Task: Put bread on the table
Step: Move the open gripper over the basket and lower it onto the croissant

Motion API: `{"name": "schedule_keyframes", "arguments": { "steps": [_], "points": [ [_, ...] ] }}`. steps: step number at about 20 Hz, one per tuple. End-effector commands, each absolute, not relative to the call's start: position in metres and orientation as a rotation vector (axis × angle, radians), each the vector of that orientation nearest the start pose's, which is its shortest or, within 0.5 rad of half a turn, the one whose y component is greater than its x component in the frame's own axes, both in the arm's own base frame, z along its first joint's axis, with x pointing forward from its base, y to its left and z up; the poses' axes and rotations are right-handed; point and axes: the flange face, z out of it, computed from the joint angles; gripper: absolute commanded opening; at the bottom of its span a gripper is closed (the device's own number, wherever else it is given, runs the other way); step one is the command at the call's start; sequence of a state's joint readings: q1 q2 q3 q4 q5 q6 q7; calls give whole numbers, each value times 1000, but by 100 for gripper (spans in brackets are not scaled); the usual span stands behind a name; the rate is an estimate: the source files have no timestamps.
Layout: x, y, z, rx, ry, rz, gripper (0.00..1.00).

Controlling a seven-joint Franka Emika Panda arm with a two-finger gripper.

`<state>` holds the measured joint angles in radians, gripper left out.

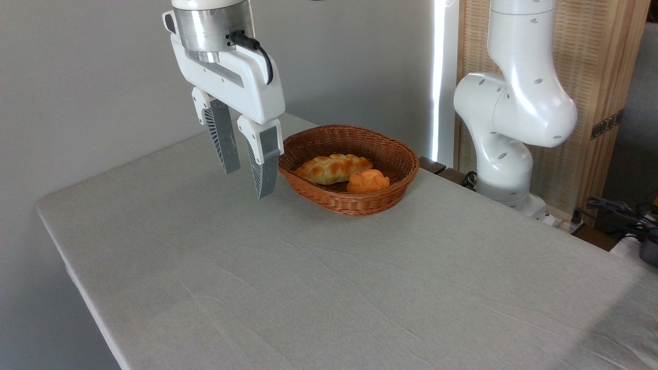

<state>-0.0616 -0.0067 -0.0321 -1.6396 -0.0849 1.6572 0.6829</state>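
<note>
The gripper (pixel 247 182) hung in the air above the surface (pixel 329 288), fingers pointing down, spread apart with clear daylight between them and nothing held. It sat just to the left of the wicker basket (pixel 406 177), the nearer finger (pixel 263 164) overlapping the basket's left rim in this view, though whether it was touching the rim could not be told. And there was the bread (pixel 331 168), the long braided loaf, golden with browned knobs, lying inside the basket towards its left and back. Right beside it, touching at the loaf's right end, lay a smaller round orange bun (pixel 368 181), nearer the front rim. The basket itself rested on the far part of the grey-beige cloth, near the back edge. The wide front stretch of cloth showed only soft wrinkles. Over on the right stood the white arm's base and lower joints (pixel 506 133), set just off the far edge, with a slatted wooden screen (pixel 601 77) behind.
</note>
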Motion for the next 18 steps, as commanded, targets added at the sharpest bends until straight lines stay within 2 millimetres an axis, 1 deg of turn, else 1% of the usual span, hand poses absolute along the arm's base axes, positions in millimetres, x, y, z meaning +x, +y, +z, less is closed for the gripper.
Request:
{"name": "schedule_keyframes", "arguments": {
  "steps": [1,2,3,5,7,9,11,12,13,14,15,16,17,18],
  "points": [
    [535,-70,604,-2976,1216,-85,100],
    [529,-73,603,-2969,1231,-82,100],
    [521,-81,600,-2960,1256,-72,100],
    [505,-108,592,-2936,1326,-37,100],
    [488,-128,584,-2917,1387,-11,100],
    [466,-147,577,-2882,1452,-21,100],
    [438,-161,558,-2861,1503,46,100],
    [422,-177,547,-2828,1556,87,100],
    [410,-190,537,-2798,1594,121,100],
    [401,-197,531,-2795,1590,145,100],
    [390,-208,522,-2819,1534,178,100],
    [382,-218,514,-2850,1439,210,100],
    [370,-236,506,-2862,1365,237,100],
    [362,-247,499,-2881,1283,257,100]
  ]
}}
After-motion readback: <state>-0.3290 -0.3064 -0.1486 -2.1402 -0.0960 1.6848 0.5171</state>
